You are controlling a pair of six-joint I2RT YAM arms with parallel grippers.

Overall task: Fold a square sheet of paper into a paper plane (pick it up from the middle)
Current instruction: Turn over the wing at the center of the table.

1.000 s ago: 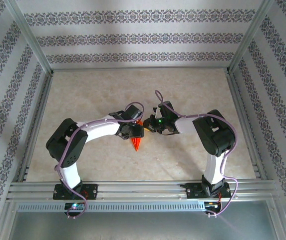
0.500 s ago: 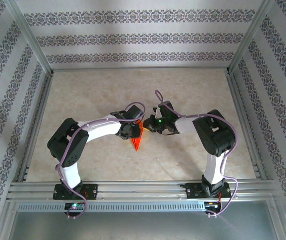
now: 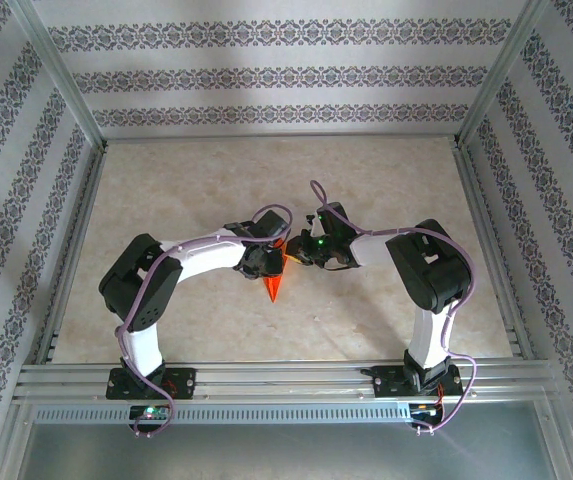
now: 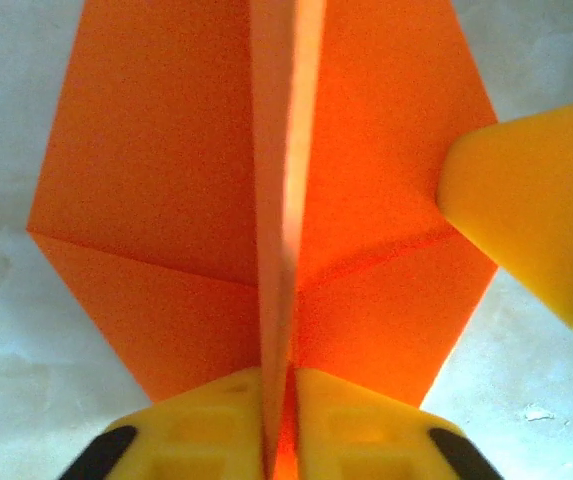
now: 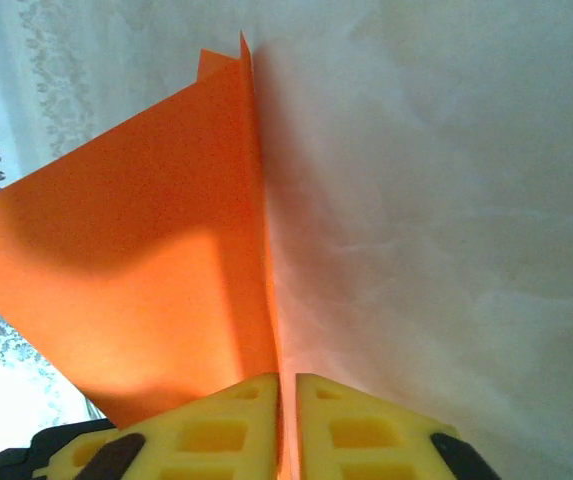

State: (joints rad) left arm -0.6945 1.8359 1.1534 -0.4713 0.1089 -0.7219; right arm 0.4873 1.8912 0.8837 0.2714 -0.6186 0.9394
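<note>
Plane (image 3: pixel 275 283) sits mid-frame in the top view, nose toward the bottom edge, tail up between the two grippers. Left gripper (image 4: pixel 278 385) is at bottom centre of its wrist view; jaws pressed together on the raised centre ridge; wings spread flat to either side above; a yellow finger (image 4: pixel 526 210), likely the right's, touches the wing at the right edge. Right gripper (image 5: pixel 287 385) is at bottom centre of its own view; jaws pinching the paper's edge; the fold stands up toward upper left.

Change: a second ago the left gripper was already at the plane, jaws wider open; it has since closed on the ridge; nose shifted only slightly; right arm barely moved.

My read: the left now grips the centre ridge and the right the wing's edge, so this is a hand-over or a crease pinch; the dart shape is already there, so the task looks nearly done.

Beyond: bare table (image 3: pixel 386 180); patterned wall (image 3: pixel 286 75) at top.
</note>
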